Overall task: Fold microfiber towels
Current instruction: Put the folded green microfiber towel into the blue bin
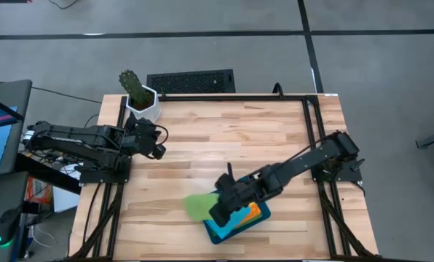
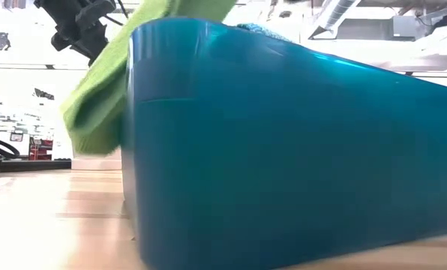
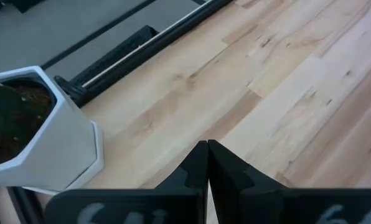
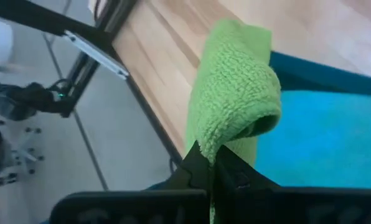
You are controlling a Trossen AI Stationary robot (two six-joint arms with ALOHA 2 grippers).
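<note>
A dark teal tray [image 1: 218,234] stands near the table's front edge, and its wall [image 2: 283,150] fills the low view. In it lie an orange towel [image 1: 253,212] and a sky-blue towel [image 4: 322,143]. A green towel [image 1: 197,206] reaches out over the tray's left rim and drapes down outside the wall [image 2: 96,97]. My right gripper [image 1: 217,207] is above the tray's left end, shut on this green towel [image 4: 235,81]. My left gripper [image 1: 159,148] waits shut at the table's left, holding nothing, beside a potted cactus. My right gripper pinches a bunched fold of the green towel [image 4: 205,144] between its two fingertips, coming from the table's right and slanting down. The cloth loops up out of the pinch, several layers thick, then falls slack past the tray's left rim.
A cactus in a white pot [image 1: 141,100] stands at the table's far left corner, close to my left gripper [image 3: 208,155]. A black grille [image 1: 191,81] lies on the floor beyond the far edge. Bare wood [image 1: 231,131] spreads across the table's middle and far side.
</note>
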